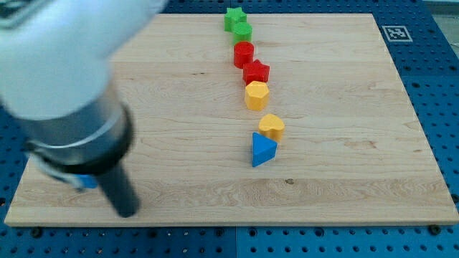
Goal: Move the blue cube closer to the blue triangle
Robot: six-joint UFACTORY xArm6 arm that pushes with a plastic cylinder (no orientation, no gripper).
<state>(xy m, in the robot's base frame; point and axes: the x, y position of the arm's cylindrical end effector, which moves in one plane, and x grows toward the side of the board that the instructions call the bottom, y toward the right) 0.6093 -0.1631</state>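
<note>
The blue cube (87, 182) shows only as a small blue patch at the view's lower left, mostly hidden behind my arm. The blue triangle (262, 150) lies right of the board's middle, far to the cube's right. My rod comes down from the blurred arm at the view's left, and my tip (126, 211) rests on the board just right of and below the blue cube, close to it.
A line of blocks runs up from the blue triangle: yellow heart (272, 126), yellow hexagon (256, 94), red star (256, 72), red cylinder (244, 54), green cylinder (242, 31), green star (234, 17). The wooden board (344, 143) lies on a blue pegboard.
</note>
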